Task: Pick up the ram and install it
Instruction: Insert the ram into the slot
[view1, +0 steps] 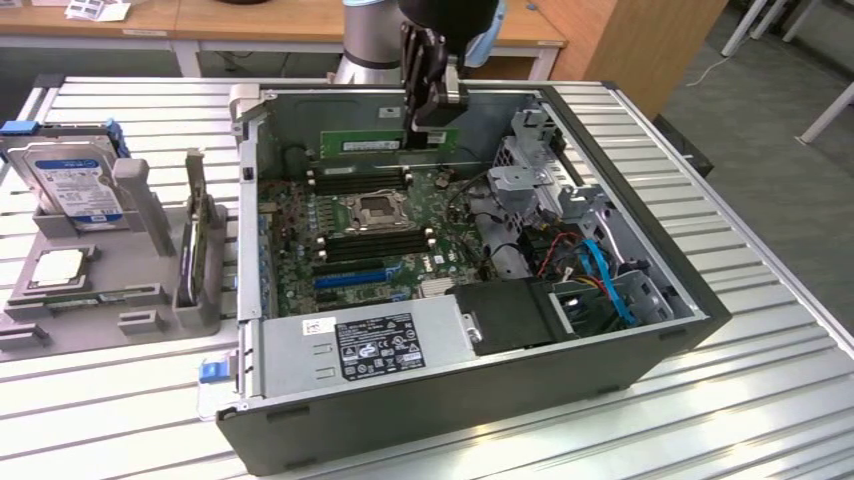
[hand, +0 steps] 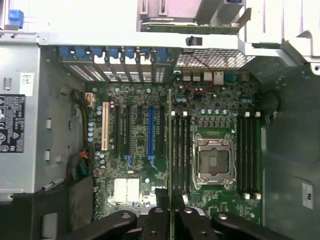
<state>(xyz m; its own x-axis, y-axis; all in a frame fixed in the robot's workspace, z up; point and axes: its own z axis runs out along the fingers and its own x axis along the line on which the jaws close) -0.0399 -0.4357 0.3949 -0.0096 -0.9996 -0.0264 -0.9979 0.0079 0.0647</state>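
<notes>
Exterior view: the gripper (view1: 434, 125) hangs inside the open case (view1: 641, 300), with its fingers pinched narrow on the ram (view1: 363, 145). It grips the green stick near the end on the exterior view's right, so most of the length reaches out toward the exterior view's left. The stick sits above the motherboard (view1: 400, 265), over the near bank of black slots (view1: 358, 180) between the CPU socket (view1: 370, 211) and the blue slot, and by my judgement it is not seated. The end grip is the first worry. A downward push could seat one end and leave the free end high, or the stick could pivot between the fingers.

Wrist view: the ram (hand: 170, 150) shows edge-on as a thin green line running out from the gripper (hand: 170, 220) across the board. It runs parallel to the black slots (hand: 180, 150) beside the CPU socket (hand: 214, 160). It seems to lie along that bank's outer edge, toward the blue expansion slot (hand: 150, 130), rather than squarely over one slot (parallax could account for this). If the offset is real, the stick's lower edge would land on a slot wall instead of in the channel. I cannot tell whether the slot latches are open or whether the notch faces the right way. If either is wrong, the stick would be blocked, and extra force could then flex the board.
</notes>
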